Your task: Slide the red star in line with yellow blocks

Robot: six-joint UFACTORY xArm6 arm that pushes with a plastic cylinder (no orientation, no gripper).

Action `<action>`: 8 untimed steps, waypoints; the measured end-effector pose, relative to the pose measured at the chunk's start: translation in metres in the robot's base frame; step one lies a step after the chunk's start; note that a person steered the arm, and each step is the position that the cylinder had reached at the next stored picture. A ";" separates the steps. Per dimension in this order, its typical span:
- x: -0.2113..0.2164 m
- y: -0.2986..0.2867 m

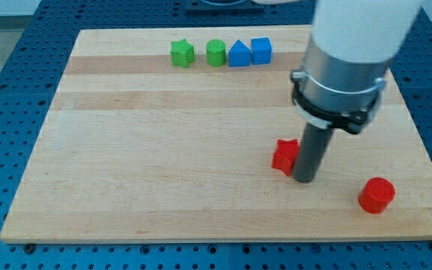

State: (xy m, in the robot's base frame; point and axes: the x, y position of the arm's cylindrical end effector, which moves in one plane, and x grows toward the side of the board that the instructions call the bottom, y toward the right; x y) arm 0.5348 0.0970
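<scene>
The red star (pixel 284 155) lies on the wooden board (pixel 163 150) right of centre, toward the view's bottom. My tip (pixel 304 180) stands at the star's right side, touching or nearly touching it. A red cylinder (pixel 376 196) sits near the bottom right corner, apart from my tip. No yellow blocks show in this view; the arm's wide white and grey body (pixel 347 60) hides part of the board's upper right.
Along the board's top edge stands a row: a green star-like block (pixel 182 53), a green cylinder (pixel 215 53), a blue triangular block (pixel 238 54) and a blue cube (pixel 261 50). A blue perforated table surrounds the board.
</scene>
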 end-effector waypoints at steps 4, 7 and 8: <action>-0.103 -0.051; -0.112 -0.111; -0.132 -0.100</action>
State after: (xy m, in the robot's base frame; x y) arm 0.4027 -0.0033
